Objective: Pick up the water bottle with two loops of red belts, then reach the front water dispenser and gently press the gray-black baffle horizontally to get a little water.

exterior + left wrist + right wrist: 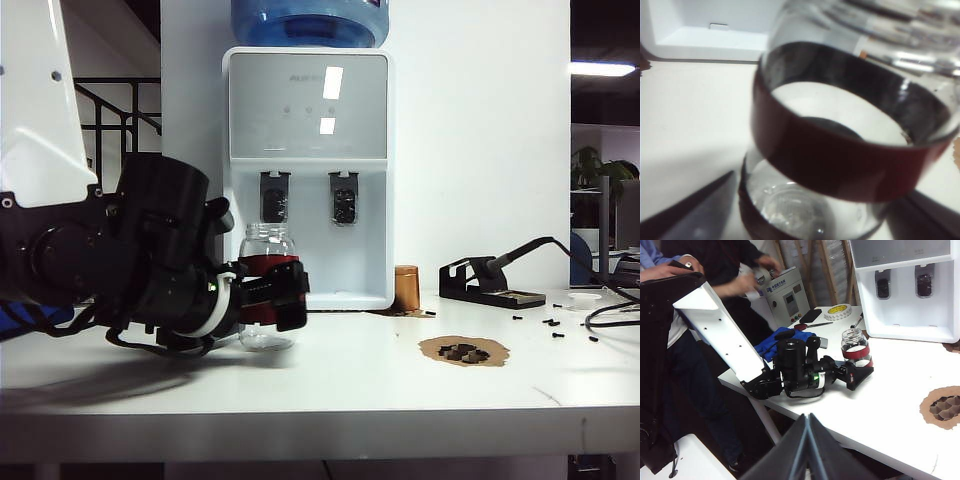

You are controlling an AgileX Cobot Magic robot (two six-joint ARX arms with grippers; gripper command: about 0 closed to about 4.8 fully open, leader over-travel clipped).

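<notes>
Fingers of left gripper (pixel 285 290) spread beside clear red-banded water bottle (pixel 266 285); right gripper's (pixel 807 426) fingers together.

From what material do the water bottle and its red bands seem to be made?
Water bottle: clear and glossy, plastic or perhaps glass; the table shows through its wall and highlights glint on it. Red bands: smooth, opaque, slightly shiny, probably adhesive tape lying flat. The open left gripper sits around it.
</notes>
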